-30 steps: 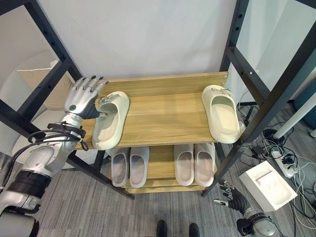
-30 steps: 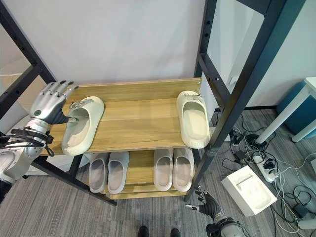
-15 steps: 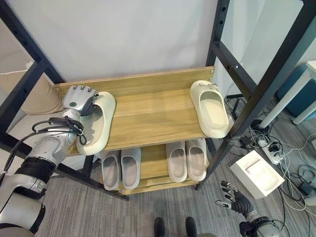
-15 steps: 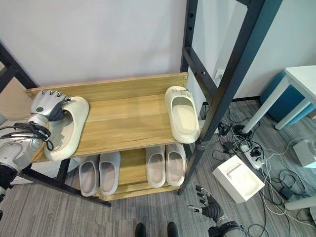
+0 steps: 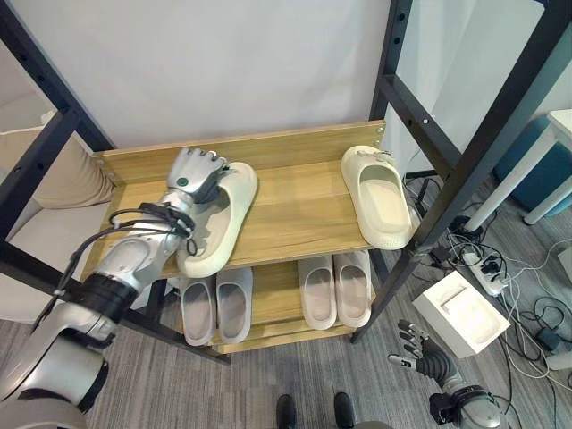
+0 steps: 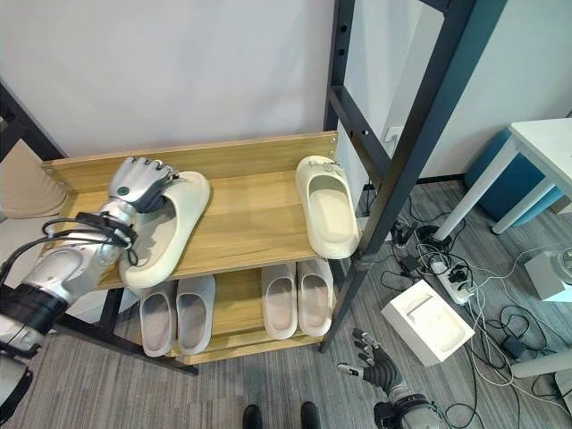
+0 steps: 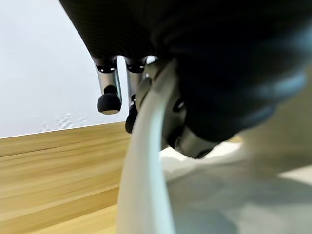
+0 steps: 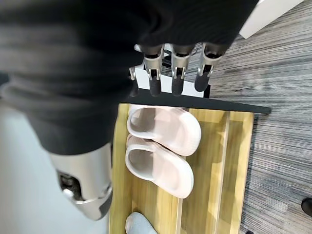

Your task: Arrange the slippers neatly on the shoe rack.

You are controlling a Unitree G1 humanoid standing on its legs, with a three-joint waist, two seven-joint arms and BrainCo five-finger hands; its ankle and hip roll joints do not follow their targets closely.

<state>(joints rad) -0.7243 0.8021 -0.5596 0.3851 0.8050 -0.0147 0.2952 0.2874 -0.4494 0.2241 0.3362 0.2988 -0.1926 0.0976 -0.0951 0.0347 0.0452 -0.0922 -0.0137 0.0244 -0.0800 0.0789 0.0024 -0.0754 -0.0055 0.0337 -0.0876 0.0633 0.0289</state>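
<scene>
Gripping the toe end of a cream slipper [image 5: 217, 220], the robot's left hand [image 5: 197, 174] has its fingers curled over the slipper's strap, with the thumb tucked against the inner rim as seen in the left wrist view. The slipper is smooth, rounded moulded foam, and it lies at a slant on the top shelf of the wooden shoe rack [image 5: 295, 210], its heel hanging slightly past the shelf's front edge. To the right of the hand a wide stretch of bare, pale wood grain runs to a second cream slipper [image 5: 377, 196], which sits well apart near the shelf's right end, its heel also near the front edge, close to a black metal frame post [image 5: 438, 198]. A low wooden lip closes the shelf's back just beyond the hand. On the lower shelf rest two pairs of grey-white slippers [image 5: 277, 297]. The right hand [image 5: 418, 349] hangs low over grey carpet, fingers relaxed and holding nothing.
</scene>
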